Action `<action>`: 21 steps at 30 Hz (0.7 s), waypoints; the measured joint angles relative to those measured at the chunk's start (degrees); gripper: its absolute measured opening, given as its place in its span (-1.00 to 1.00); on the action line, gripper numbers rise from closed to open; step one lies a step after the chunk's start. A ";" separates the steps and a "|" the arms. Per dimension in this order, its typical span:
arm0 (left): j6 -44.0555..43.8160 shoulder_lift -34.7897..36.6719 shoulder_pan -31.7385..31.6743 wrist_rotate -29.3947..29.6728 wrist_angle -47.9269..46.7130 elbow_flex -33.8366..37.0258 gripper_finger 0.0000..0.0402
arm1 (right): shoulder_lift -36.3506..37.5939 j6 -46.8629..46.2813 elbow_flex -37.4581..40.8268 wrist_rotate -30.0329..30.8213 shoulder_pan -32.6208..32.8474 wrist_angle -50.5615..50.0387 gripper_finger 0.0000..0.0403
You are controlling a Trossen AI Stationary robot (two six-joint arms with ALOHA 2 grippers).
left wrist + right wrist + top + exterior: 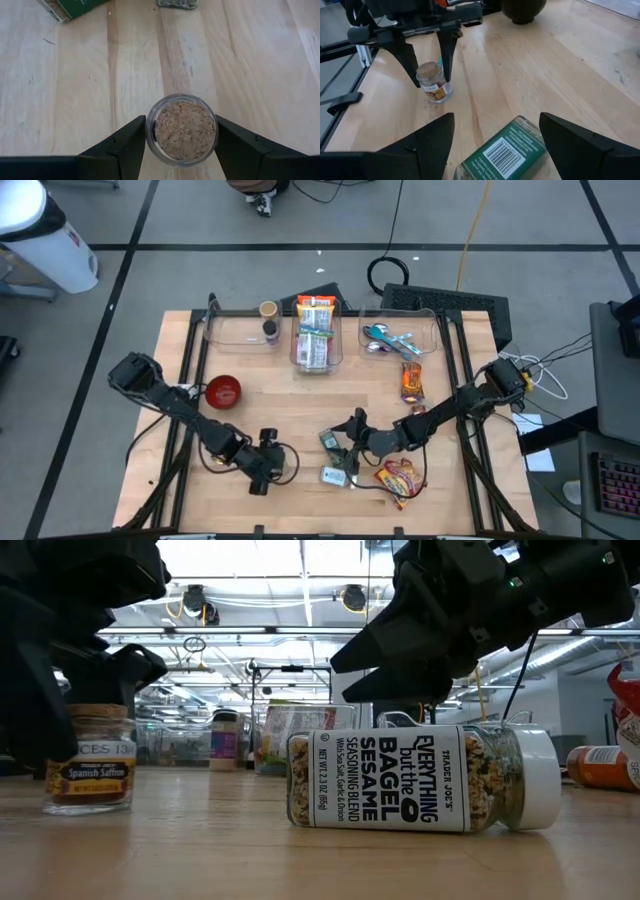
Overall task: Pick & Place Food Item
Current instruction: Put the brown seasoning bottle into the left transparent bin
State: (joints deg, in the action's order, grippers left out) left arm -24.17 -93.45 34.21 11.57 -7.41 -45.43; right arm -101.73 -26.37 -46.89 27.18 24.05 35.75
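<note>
A small glass saffron jar with a cork top stands near the table's front left, between the fingers of my left gripper, which is shut on it; the low view shows it too. My right gripper hangs open near the front middle, over a green-labelled container that lies on the wood. It touches nothing. In front of it a bagel seasoning jar lies on its side. My left gripper pinches the saffron jar by its upper glass wall, just below the cork, one finger on each side. The fingers come slanting down from above. The jar is upright, and its base looks set on the table.
A red bowl sits left of centre and a snack bag at the front right. An orange packet lies farther back. Clear bins with food and utensils line the far edge. Bare wood lies between bowl and bins.
</note>
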 joint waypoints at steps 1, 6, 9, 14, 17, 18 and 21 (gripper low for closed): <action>0.07 0.01 -0.20 -0.27 0.05 0.00 0.06 | 0.00 0.00 0.00 0.00 0.00 -0.02 0.41; 0.00 0.04 -0.86 -1.07 0.51 0.00 -0.05 | 0.00 0.02 -0.01 0.02 0.00 -0.02 0.41; 0.00 0.06 -1.19 -1.15 0.67 0.00 -0.05 | 0.00 0.02 -0.02 0.02 0.00 -0.04 0.41; 1.94 2.28 -1.60 -1.51 0.00 0.00 -0.05 | 0.00 0.02 -0.04 0.02 0.00 -0.36 0.41; 3.24 6.18 -2.88 -2.12 -2.77 0.00 -0.05 | 0.00 0.02 -0.04 0.02 0.00 -0.37 0.41; 3.85 7.87 -3.50 -2.15 -3.87 0.00 -0.05 | 0.00 0.02 -0.04 0.02 0.00 -0.37 0.41; 5.32 13.98 -5.74 -2.11 -8.15 0.00 -0.05 | 0.00 0.02 -0.05 0.02 0.00 -0.39 0.41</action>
State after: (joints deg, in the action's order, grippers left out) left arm -18.84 -79.47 28.47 9.45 -15.56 -45.43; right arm -101.73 -26.35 -46.94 27.20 24.05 35.35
